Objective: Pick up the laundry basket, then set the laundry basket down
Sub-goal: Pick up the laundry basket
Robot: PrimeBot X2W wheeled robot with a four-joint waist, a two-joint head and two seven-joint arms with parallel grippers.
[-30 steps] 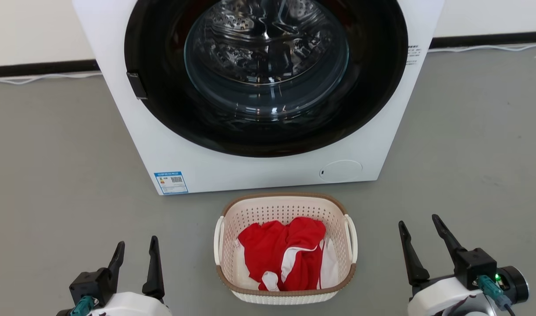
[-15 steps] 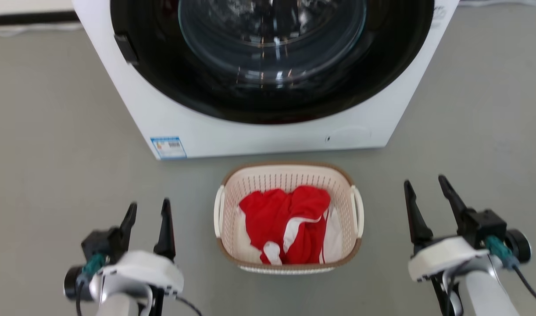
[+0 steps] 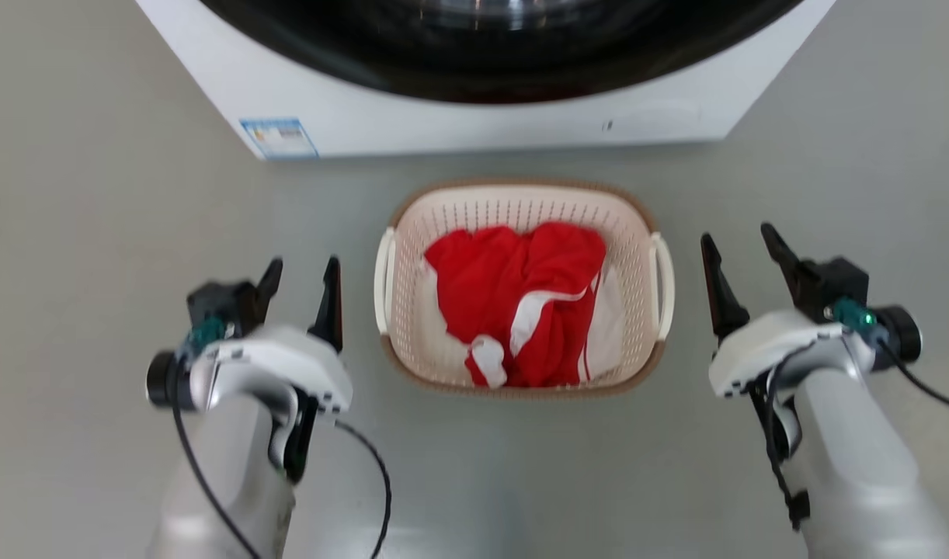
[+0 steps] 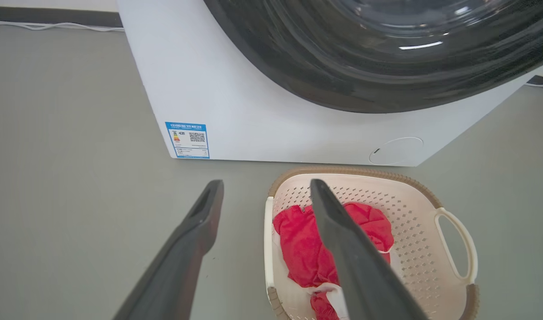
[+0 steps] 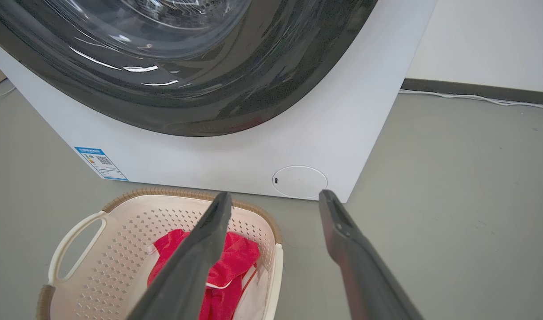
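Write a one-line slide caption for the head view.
Open left gripper and right gripper flank the laundry basket of red-and-white clothing before the washing machine.

The laundry basket (image 3: pixel 521 216) is smooth cream plastic punched with small holes, its rim banded in brown woven-look plastic, and the red and white cloth (image 3: pixel 521 287) in it looks soft and matt. The washing machine (image 3: pixel 459 120) has a smooth white front and a glossy dark door (image 5: pixel 173 102) that mirrors the light. My fingers (image 4: pixel 347 249) are matt dark plastic, my forearms (image 3: pixel 855 450) pale shells with a slight sheen, the floor (image 3: pixel 94 233) dull grey.
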